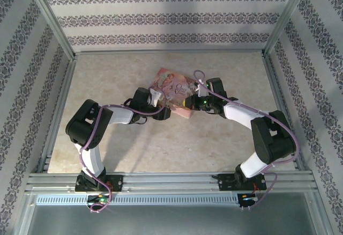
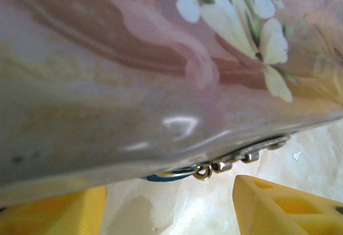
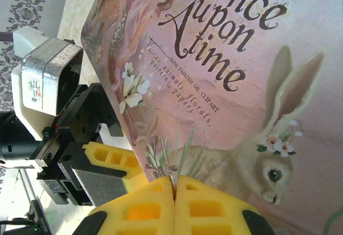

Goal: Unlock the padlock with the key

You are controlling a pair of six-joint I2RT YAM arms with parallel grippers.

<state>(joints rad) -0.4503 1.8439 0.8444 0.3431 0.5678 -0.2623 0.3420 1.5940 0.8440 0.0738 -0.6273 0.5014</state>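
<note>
At surface (image 1: pixel 118 138) centre, left side: left pincer (image 2: pixel 170 211) wide open, empty, close against pink box (image 2: pixel 134 85). Padlock (image 2: pixel 163 177): silvery-blue bit beside chain links (image 2: pixel 221 165), peeking from under box edge, mostly hidden. Right side: right pincer (image 3: pixel 174 189) closed, no gap, tips at box edge; hold on it unclear.

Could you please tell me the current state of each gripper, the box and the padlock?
Pink picture-printed rectangular box: sits between both grippers; open or closed unclear.
Tiny silvery-and-blue metal padlock: mostly hidden at the box's edge; locked or unlocked unclear.
Left gripper: open, jaws apart below the box.
Right gripper: shut, jaws pressed together at the box's edge.
</note>
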